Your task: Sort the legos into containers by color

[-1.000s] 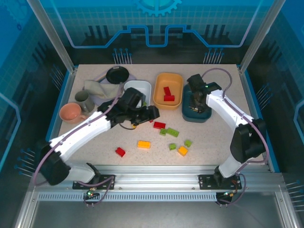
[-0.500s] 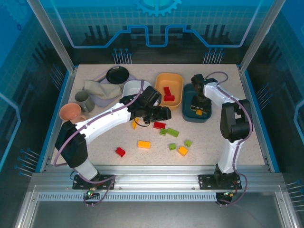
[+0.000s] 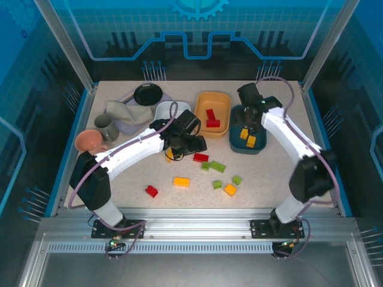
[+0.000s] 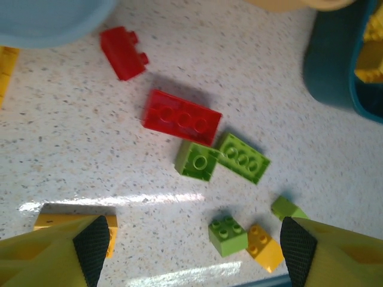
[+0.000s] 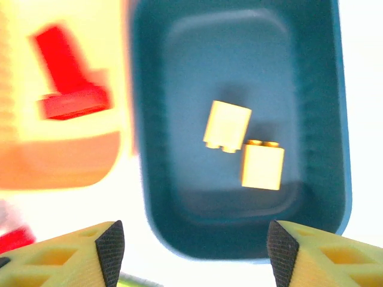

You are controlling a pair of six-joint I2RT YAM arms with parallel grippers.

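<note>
Left gripper (image 4: 194, 248): jaws wide apart, nothing between them, hanging above the loose legos. Right gripper (image 5: 194, 254): jaws also apart and empty, over the dark teal tub (image 5: 239, 239), where two yellow bricks (image 5: 227, 125) lie touching on the floor.

Our read: yellow goes in the teal tub and the right arm is free for another pick. The left arm is lining one up.

- Nearest candidate under the left jaws is the flat red brick (image 4: 182, 118).
- A green brick (image 4: 196, 160) butts against its lower edge, with a second green brick (image 4: 242, 157) touching that one.
- A small red brick (image 4: 122, 52) sits apart, nearer the white tub (image 3: 164, 107).
- The next move means dropping straight down and closing across the red brick's short side without dragging the greens.
- It then goes to the orange tub (image 3: 203, 128), which already holds red bricks (image 3: 210, 118).
- Green looks bound for the white tub by elimination (the left arm covers part of it, so we can't tell what's in it).

Loose nearer the bases: an orange brick (image 3: 181, 181), a red one (image 3: 151, 191), a green one (image 3: 216, 185), another orange (image 3: 230, 190) and another green (image 3: 237, 179).

The table (image 3: 269, 179) is pale, speckled and slightly glossy. Off to the left are a black dish (image 3: 148, 94), a grey cloth (image 3: 125, 110) and a pink mug (image 3: 88, 142). An aluminium-framed, blue-lit enclosure surrounds it all.
</note>
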